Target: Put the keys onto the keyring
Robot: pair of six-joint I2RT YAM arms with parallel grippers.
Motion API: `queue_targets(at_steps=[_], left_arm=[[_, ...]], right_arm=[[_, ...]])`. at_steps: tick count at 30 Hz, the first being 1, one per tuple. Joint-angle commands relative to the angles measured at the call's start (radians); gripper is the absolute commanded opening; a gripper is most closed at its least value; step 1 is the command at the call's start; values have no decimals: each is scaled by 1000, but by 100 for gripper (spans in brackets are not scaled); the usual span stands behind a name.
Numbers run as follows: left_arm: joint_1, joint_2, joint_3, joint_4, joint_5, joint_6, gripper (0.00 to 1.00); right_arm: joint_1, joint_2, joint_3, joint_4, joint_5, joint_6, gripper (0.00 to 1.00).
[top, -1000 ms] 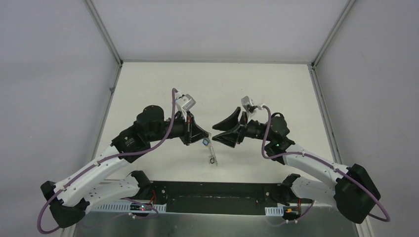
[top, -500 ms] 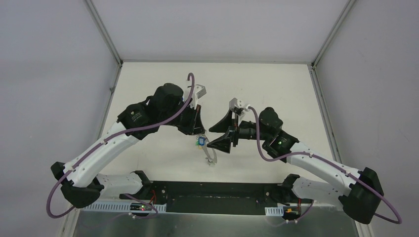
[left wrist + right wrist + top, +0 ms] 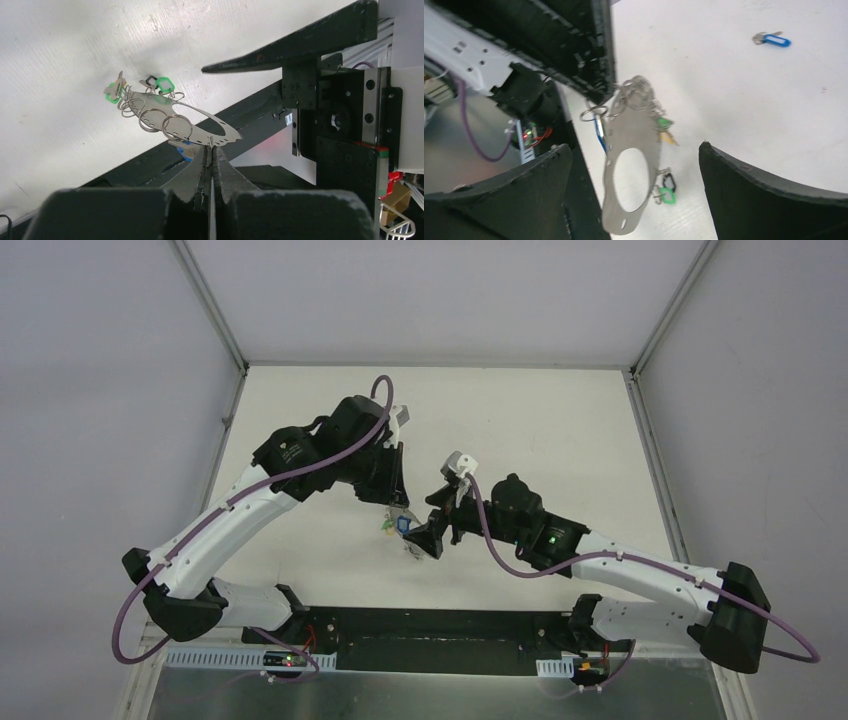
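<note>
Here the left gripper (image 3: pixel 211 149) has its two black fingers pressed together on one edge of the keyring (image 3: pixel 220 131), a flat silver metal plate with an oval opening. It holds the plate up off the white table (image 3: pixel 60 60) near the middle of the left wrist frame. Several thin wire split rings (image 3: pixel 176 127) hang on the plate close to the pinch. Small keys with green plastic tags (image 3: pixel 164 83) cluster at its far end, toward the upper left of that frame, and a blue tag (image 3: pixel 186 149) peeks out just under the plate beside the fingertips. In the right wrist view the same plate hangs in the centre of the frame, between the widely spread black fingers of the right gripper (image 3: pixel 633 146), which stand clear of it on either side. A small silver key with a blue plastic tag (image 3: pixel 771 39) lies alone on the table in the upper right of that frame, well apart from the plate. From above, the two grippers sit close together just below the frame's centre.
</note>
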Motion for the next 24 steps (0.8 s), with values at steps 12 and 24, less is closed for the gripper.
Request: queue_targets(at_steps=[12, 24], left_arm=[[-10, -16, 25, 1, -20, -90, 0], [-10, -18, 18, 7, -19, -74, 0]], right_arm=[[14, 42, 87, 76, 71, -68, 100], [14, 43, 111, 96, 83, -16, 100]])
